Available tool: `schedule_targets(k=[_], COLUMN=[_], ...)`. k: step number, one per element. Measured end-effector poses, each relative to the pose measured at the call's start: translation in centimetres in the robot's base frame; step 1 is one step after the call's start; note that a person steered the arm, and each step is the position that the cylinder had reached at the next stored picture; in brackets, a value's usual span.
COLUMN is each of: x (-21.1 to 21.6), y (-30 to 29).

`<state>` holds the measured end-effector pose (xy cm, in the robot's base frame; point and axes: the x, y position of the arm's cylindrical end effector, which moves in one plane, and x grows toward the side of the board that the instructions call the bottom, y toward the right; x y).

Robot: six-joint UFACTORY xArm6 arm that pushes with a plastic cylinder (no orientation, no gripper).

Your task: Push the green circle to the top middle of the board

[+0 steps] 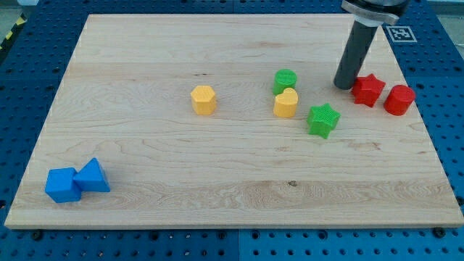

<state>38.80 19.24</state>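
The green circle (285, 80) stands right of the board's middle, touching a yellow block (286, 104) just below it. My tip (343, 85) rests on the board to the right of the green circle, with a clear gap between them. The tip sits right beside the left edge of a red star (368, 89).
A green star (323, 120) lies below and right of the yellow block. A red cylinder (399, 100) stands right of the red star. A yellow hexagon (204, 100) sits left of centre. A blue cube (61, 185) and blue triangle (93, 176) sit at the bottom left. The wooden board (145, 210) lies on a blue pegboard.
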Motion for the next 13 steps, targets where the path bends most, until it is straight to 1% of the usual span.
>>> schedule_targets(k=[1,2,3,4,6,7,8,10,11,13], x=[0.0,-0.9,-1.7,1.8,1.9,2.5,2.3,-1.8,-2.7,-3.9], y=[1.5,1.3,-2.3,-2.8,-2.8,-3.6,-7.3,-16.6,-20.8,-25.6])
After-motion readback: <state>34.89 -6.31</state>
